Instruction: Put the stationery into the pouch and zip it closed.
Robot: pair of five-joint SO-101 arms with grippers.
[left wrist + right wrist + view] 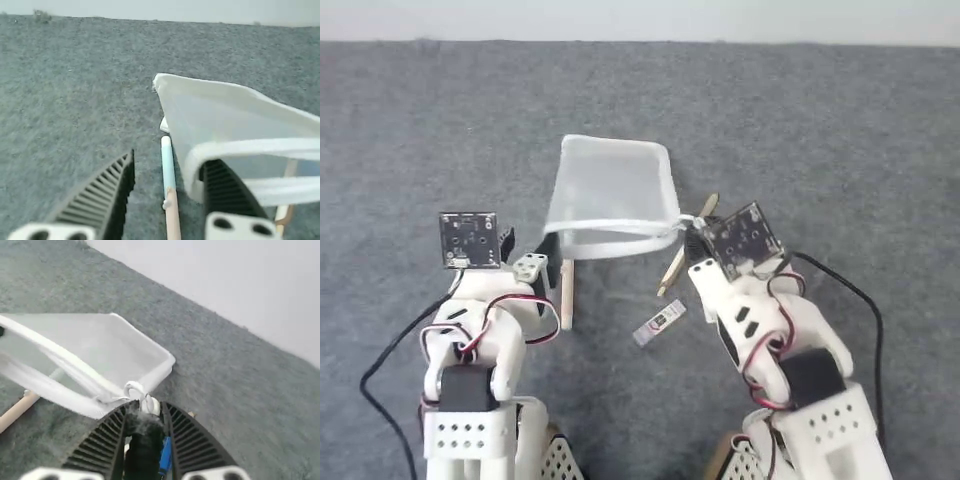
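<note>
I am working over grey carpet (840, 130) that is running back to a white wall (640, 20) and stretching wide around the pouch (610, 185), which is lying centrally, mouth facing the arms. Left gripper (170, 162) is partly open, holding nothing, straddling a pencil (171, 210), one finger at the mouth's rim. Right gripper (145, 412) is clamping the pouch's white rim (142, 440) at the other corner

The pouch (240, 120) and the pencil (168, 175) beside it ran off the left wrist view's edge. A small object (659, 322) on the surface (840, 150) — too small to identify. A second pencil (673, 270) lay partly hidden behind the right jaws.
</note>
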